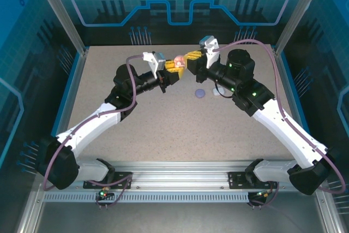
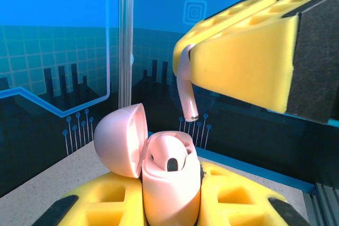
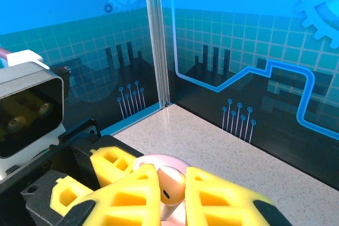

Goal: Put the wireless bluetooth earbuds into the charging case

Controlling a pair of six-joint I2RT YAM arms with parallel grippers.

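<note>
Earbud (image 2: 185,91), pale pink, hangs stem-down just above the open pink charging case (image 2: 169,183), pinched between the right gripper's (image 1: 191,57) yellow pads. The left gripper (image 1: 173,68) is clamped on that case; a purple case (image 1: 200,93) lies on the table (image 1: 163,124) near the right arm

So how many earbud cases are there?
2: the open pink case in the left gripper, the purple case on the table. A whitish thing beside it may be a third.
</note>
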